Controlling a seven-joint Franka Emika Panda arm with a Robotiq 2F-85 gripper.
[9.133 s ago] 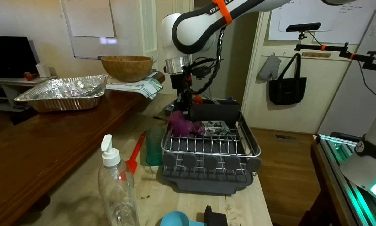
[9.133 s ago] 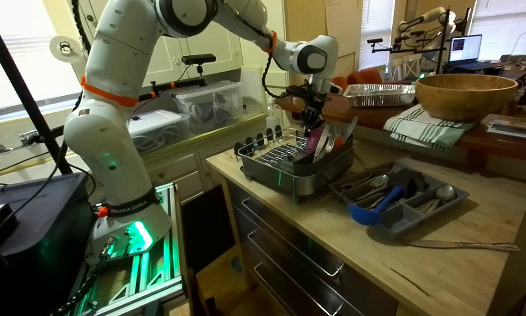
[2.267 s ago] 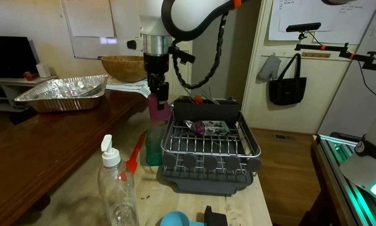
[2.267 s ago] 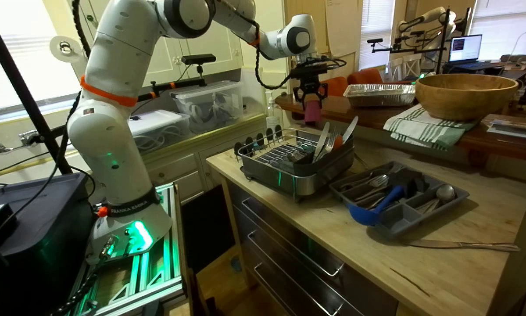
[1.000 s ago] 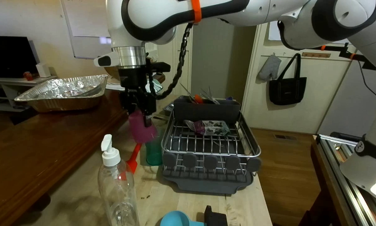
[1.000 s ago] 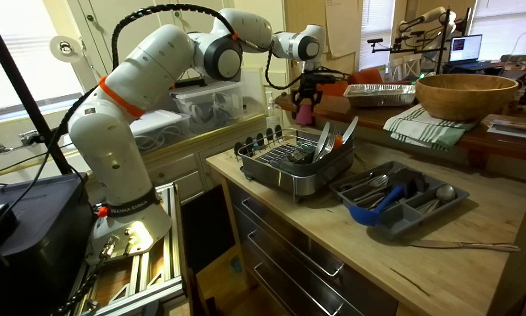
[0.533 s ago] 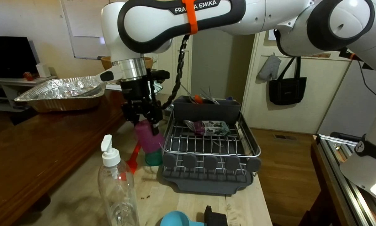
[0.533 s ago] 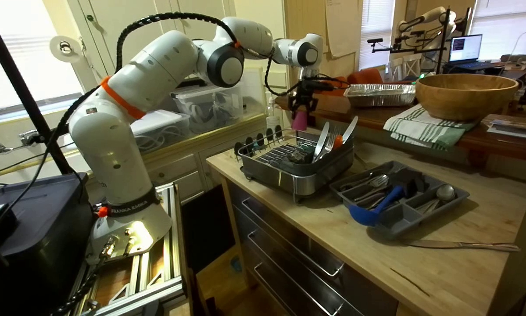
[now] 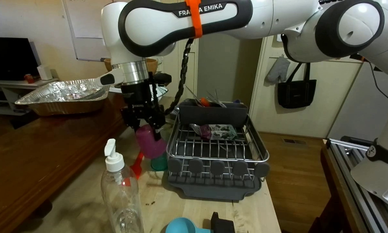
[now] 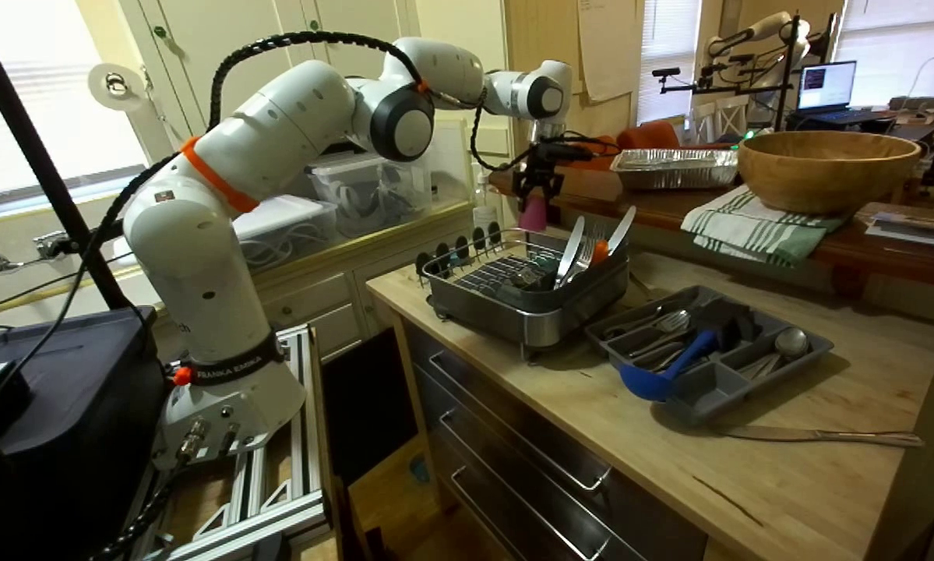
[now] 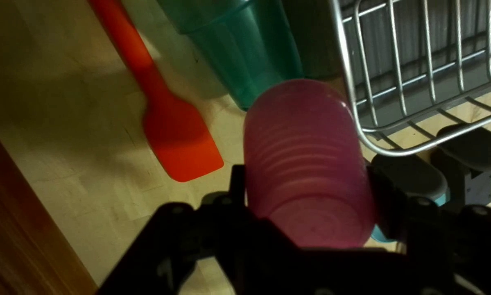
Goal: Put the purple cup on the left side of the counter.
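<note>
Above the counter (image 9: pixel 161 200), downturned jaws grip the cup (image 9: pixel 150 145).

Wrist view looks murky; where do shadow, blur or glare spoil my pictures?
Wrist view: the pincer is near-black and soft-edged, the counter shadowed toward upper left, though the spatula reads clearly; in an exterior view, the window is washed out nearly white.

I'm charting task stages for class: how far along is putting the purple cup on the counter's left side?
Looks done: the gripper is closed on the purple cup. In hand: it hangs tilted above the counter, beside the dish rack. Left, probably: lowering it to the left side and releasing; it isn't set down yet.
</note>
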